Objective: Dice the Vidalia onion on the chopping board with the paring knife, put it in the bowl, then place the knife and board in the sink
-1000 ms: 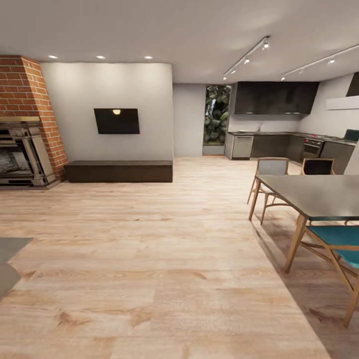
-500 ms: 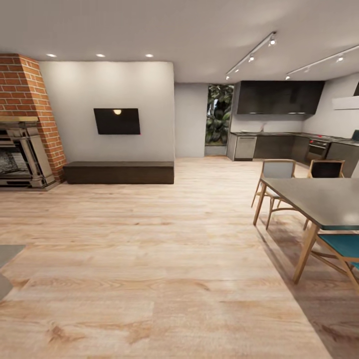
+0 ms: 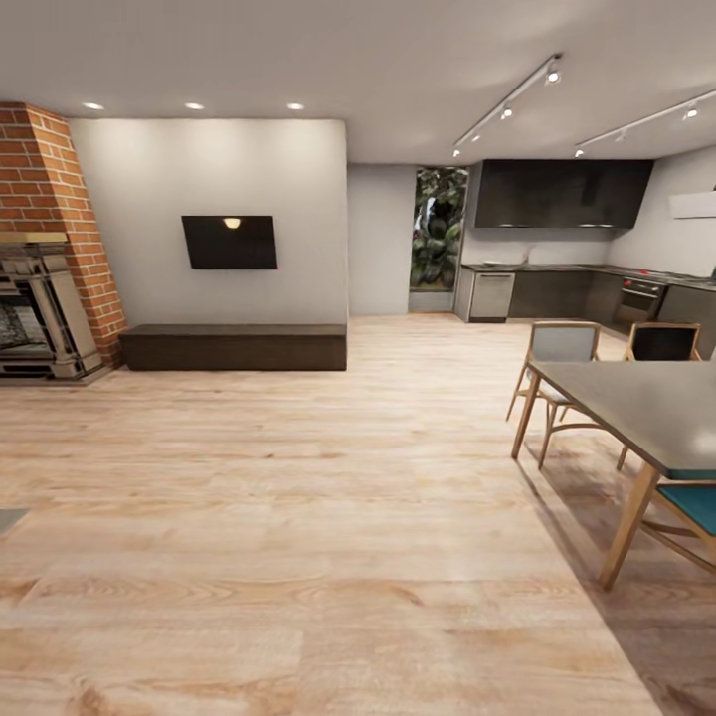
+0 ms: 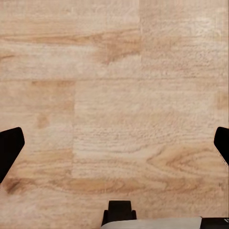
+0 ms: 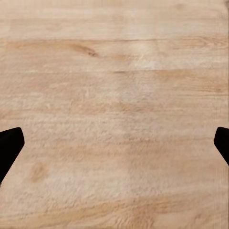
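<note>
Kitchen [image 3: 557, 249] far ahead, to the right.
Both grippers, left gripper [image 4: 114, 145] and right gripper [image 5: 114, 145], point at the wood floor [image 3: 298, 517], fingers wide apart, holding nothing.

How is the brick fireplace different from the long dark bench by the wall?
The brick fireplace is tall and red-orange; the bench is low, long and dark brown. The fireplace has a grey metal front with an opening; the bench front is plain and closed. The fireplace stands at the room's left edge; the bench sits under the black screen. Both rest on the pale wood floor.
</note>
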Motion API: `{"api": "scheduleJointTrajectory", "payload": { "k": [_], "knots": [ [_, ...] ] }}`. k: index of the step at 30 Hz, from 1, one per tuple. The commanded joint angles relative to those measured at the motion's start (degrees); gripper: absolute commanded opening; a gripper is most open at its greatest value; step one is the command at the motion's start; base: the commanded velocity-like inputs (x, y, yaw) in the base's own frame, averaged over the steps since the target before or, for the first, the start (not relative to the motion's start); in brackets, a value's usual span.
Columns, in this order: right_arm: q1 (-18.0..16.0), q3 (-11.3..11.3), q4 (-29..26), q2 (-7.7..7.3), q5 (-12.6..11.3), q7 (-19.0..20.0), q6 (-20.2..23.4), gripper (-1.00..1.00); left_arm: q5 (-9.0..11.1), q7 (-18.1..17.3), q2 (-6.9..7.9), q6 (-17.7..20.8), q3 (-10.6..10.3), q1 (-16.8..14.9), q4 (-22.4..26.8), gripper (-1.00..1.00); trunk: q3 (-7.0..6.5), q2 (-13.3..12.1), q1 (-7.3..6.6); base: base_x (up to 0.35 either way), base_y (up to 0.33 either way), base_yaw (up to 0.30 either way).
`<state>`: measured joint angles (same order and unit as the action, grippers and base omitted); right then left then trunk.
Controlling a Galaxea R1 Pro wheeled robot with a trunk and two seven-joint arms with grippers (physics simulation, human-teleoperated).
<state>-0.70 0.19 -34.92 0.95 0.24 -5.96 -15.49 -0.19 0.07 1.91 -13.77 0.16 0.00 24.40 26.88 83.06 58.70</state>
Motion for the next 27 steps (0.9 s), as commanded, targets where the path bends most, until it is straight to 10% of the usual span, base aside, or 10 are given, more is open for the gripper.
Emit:
{"api": "scheduleJointTrajectory", "payload": {
  "k": [1, 27],
  "knots": [
    [0.0, 0.0, 0.0, 0.01, 0.0, -0.2, -0.2, 1.00, 0.0, 0.0, 0.01, -0.1, 0.0, 0.0, 0.0, 1.00, 0.05, 0.0, 0.03, 0.276, 0.000, 0.000],
    [0.0, 0.1, 0.0, 0.01, 0.0, -0.2, -0.2, 1.00, 0.0, 0.0, 0.00, -0.1, 0.0, 0.0, 0.0, 1.00, 0.05, 0.0, 0.03, 0.284, 0.000, 0.000]
  ]
}}
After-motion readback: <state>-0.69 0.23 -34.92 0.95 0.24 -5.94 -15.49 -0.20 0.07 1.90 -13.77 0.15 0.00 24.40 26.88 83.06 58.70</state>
